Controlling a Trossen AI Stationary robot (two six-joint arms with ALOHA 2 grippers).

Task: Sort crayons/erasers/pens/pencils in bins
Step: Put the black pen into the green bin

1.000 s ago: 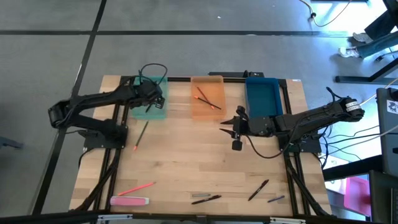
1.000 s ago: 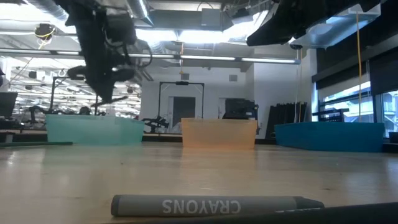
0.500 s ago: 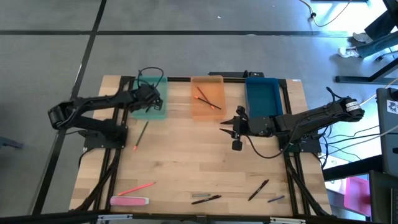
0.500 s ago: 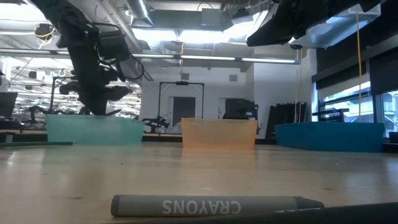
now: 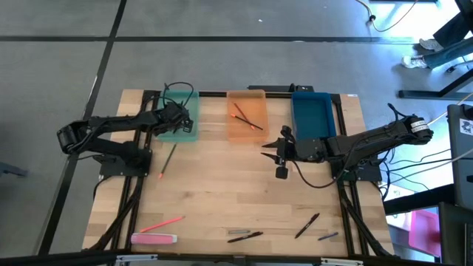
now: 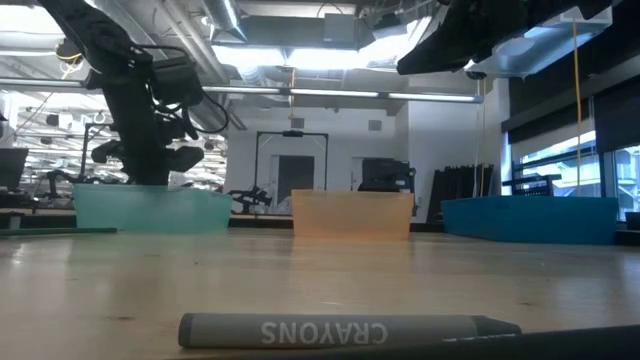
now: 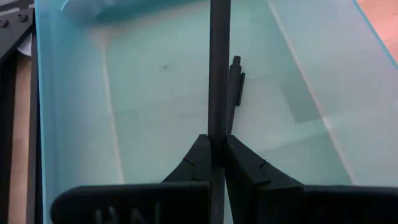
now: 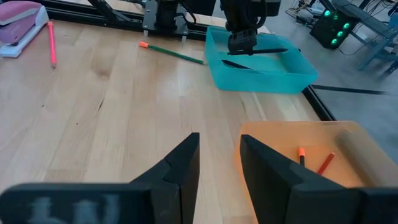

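My left gripper [image 5: 179, 118] is over the teal-green bin [image 5: 168, 131] at the far left, shut on a black pen [image 7: 219, 68]. A second black pen [image 7: 235, 81] lies on that bin's floor. The right wrist view shows the held pen [image 8: 264, 51] level, just above the bin. My right gripper [image 5: 266, 151] hangs open and empty near the orange bin [image 5: 246, 133], which holds a red pencil and a black pencil with an orange end. The blue bin [image 5: 312, 118] stands at the far right. A pink eraser [image 5: 154, 239] and a pink pencil [image 5: 162, 223] lie near the front left. My left gripper pinches the black pen's shaft [image 7: 218, 127] between its two fingers, which come from above, point down and lie across the pen. The pen is level and lifted clear of the bin's floor, with most of its length sticking out to one side of the fingers.
A green pencil [image 5: 168, 159] with an orange tip lies on the table just near of the teal bin. Black pens [image 5: 247, 237] [image 5: 307, 225] and grey crayons [image 5: 238, 231] [image 5: 327, 236] lie along the front edge; one crayon [image 6: 340, 330] shows close in the low view.
My left gripper has gone down over the teal-green bin with the pen, which stays level in its fingers. My right gripper has kept still.
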